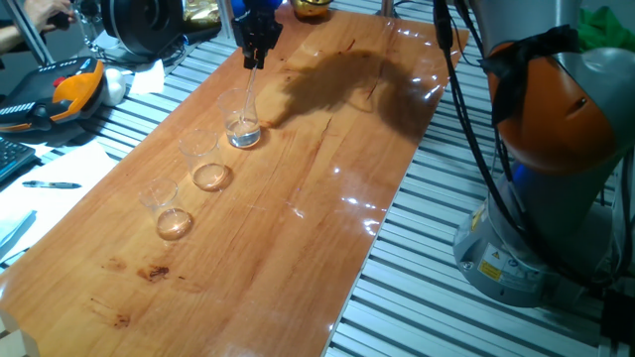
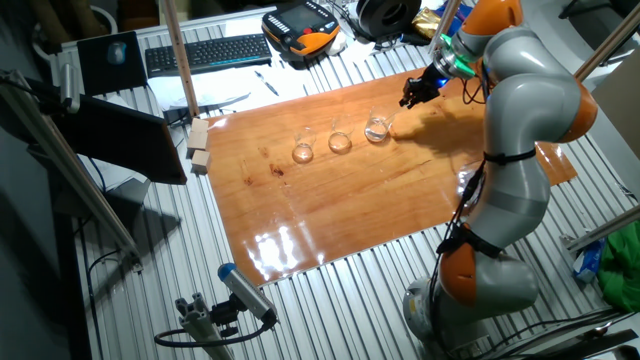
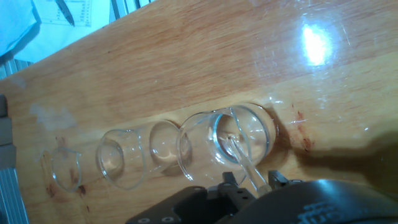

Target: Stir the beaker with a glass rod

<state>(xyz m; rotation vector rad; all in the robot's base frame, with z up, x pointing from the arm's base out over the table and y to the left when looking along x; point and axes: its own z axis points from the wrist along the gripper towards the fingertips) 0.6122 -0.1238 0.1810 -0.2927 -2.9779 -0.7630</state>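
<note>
A long wooden desk (image 1: 298,198) sits on a ribbed metal bench, with a keyboard (image 2: 205,52) and clutter past its far end. Three small beakers stand in a row; the beaker (image 1: 242,125) with the pale, silvery bottom is the end one, nearest the hand (image 1: 256,58), and the two amber-bottomed beakers (image 1: 206,159) trail away from it. The hand hangs just above this beaker, opening around the upper end of the glass rod (image 1: 249,91) — the hand view shows the rod (image 3: 244,163) running down between the fingers, its tip at the beaker's floor. My worry is the light, unanchored beaker: a wide or sideways stroke would press the rod against the wall and tip it, or shove it into its neighbour — and glass on glass could chip.
</note>
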